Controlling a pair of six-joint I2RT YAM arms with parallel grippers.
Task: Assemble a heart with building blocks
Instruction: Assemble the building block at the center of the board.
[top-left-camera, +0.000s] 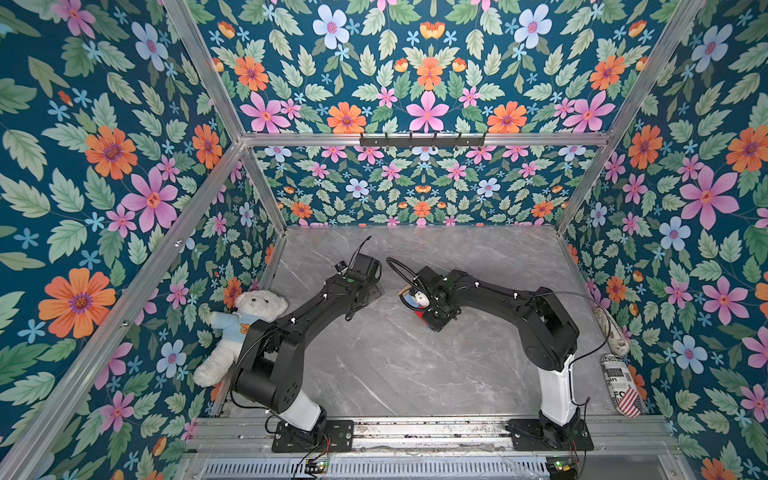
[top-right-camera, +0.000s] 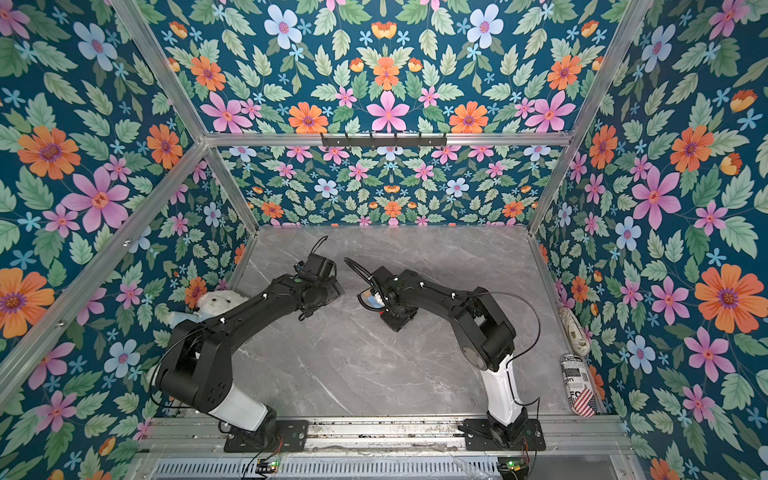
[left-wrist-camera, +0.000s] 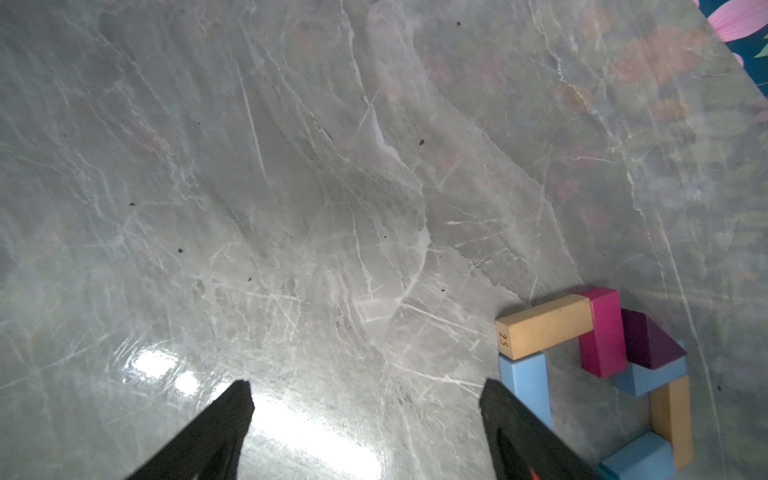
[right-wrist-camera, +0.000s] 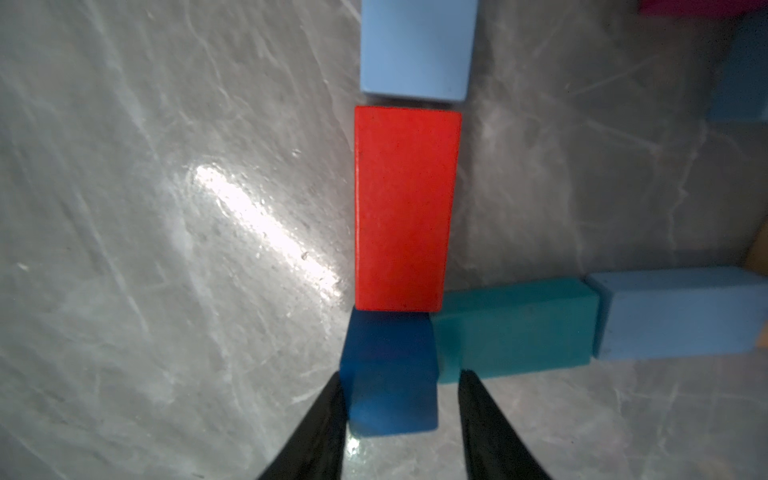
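The heart lies mid-table, mostly hidden under my right wrist in both top views. In the right wrist view a dark blue cube sits at the corner where a red brick and a teal brick meet, with light blue bricks beyond. My right gripper straddles the cube, open: one finger touches its side and the other stands a little off. The left wrist view shows tan, magenta and purple wedge blocks. My left gripper is open and empty beside them.
A white teddy bear in a blue shirt leans against the left wall behind the left arm. Two rolled, printed items lie along the right wall. A metal rail carries both arm bases at the front edge.
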